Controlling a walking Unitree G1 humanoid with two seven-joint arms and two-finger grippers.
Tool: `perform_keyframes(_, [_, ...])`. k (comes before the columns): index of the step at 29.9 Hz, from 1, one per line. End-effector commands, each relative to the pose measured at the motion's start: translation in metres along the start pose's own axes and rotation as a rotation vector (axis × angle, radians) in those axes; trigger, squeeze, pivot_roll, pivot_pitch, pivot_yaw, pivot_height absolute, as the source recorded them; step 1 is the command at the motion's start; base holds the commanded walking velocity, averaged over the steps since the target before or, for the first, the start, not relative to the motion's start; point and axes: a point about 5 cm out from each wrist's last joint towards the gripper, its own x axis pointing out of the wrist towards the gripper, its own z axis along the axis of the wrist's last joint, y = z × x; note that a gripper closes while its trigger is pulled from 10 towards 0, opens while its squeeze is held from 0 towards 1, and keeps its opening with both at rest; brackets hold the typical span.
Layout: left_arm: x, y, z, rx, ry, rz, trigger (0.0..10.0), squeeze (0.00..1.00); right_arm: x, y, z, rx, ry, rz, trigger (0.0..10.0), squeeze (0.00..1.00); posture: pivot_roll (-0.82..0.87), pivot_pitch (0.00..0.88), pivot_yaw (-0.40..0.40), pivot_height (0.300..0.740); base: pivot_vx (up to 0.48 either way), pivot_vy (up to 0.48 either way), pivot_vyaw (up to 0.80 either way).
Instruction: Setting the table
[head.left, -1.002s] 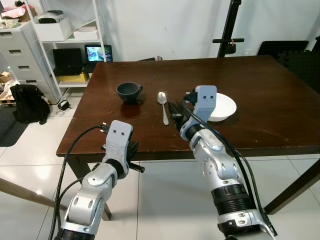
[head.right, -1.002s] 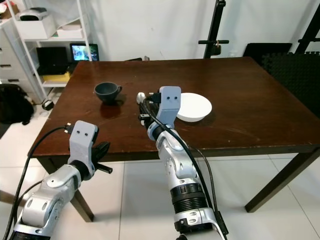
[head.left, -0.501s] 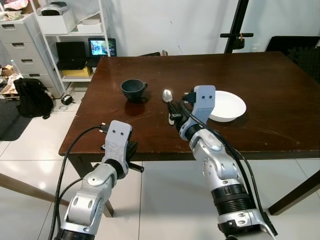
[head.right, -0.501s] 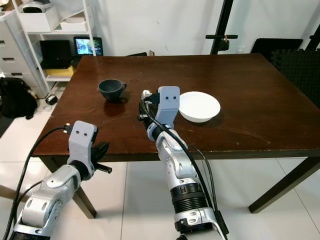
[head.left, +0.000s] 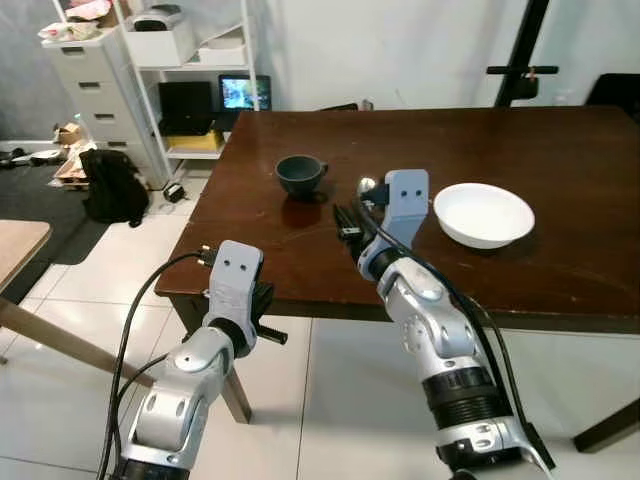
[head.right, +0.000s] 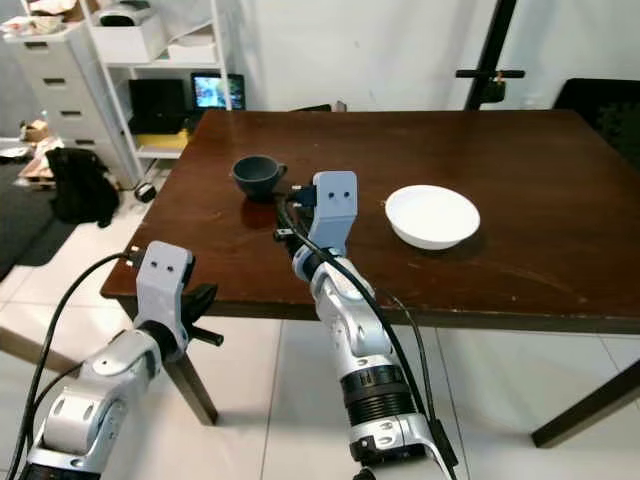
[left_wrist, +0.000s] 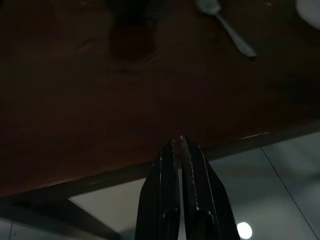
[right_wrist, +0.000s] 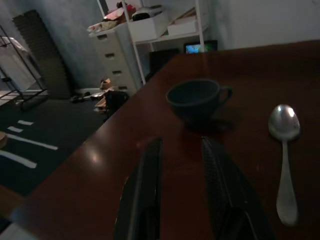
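A dark cup (head.left: 300, 172) stands on the brown table (head.left: 560, 130) toward its left side. A metal spoon (right_wrist: 284, 150) lies to the right of the cup, mostly hidden behind my right wrist in the eye views. A white bowl (head.left: 485, 212) sits further right. My right gripper (head.left: 347, 222) hovers just above the table between cup and spoon, open, with nothing between its fingers (right_wrist: 145, 190). My left gripper (left_wrist: 178, 145) is shut and empty, held low in front of the table's near edge.
A white shelf unit (head.left: 195, 60) with a lit laptop screen (head.left: 240, 93) and a grey drawer cabinet (head.left: 95, 90) stand at the back left. A black bag (head.left: 112, 185) lies on the tiled floor. A black stand (head.right: 490, 60) rises behind the table.
The whole picture has shifted right, so the camera has turned left. Both grippers keep their poses, the right one still open.
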Motion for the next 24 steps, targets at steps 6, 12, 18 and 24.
perform_keyframes(6, [-0.0029, 0.0062, -0.0089, -0.005, 0.037, 0.021, 10.0, 0.0, 0.0016, 0.0128, -0.0068, 0.009, 0.025, 0.034, 10.0, 0.0, -0.01, 0.105, 0.128, 0.74, 0.0, 0.0, 0.79])
perform_keyframes(12, [-0.0027, 0.0063, -0.0088, -0.004, 0.036, 0.022, 10.0, 0.0, 0.0013, 0.013, -0.0078, 0.01, 0.027, 0.035, 10.0, 0.0, -0.01, 0.1, 0.129, 0.74, 0.0, 0.0, 0.79])
perform_keyframes(18, [-0.0023, 0.0059, -0.0086, -0.004, 0.035, 0.019, 10.0, 0.0, 0.0011, 0.0131, -0.0084, 0.01, 0.029, 0.035, 10.0, 0.0, -0.01, 0.096, 0.129, 0.74, 0.0, 0.0, 0.79])
perform_keyframes(24, [-0.0019, 0.006, -0.0085, -0.003, 0.034, 0.02, 10.0, 0.0, 0.0008, 0.0134, -0.0094, 0.01, 0.031, 0.036, 10.0, 0.0, -0.01, 0.094, 0.129, 0.74, 0.0, 0.0, 0.79])
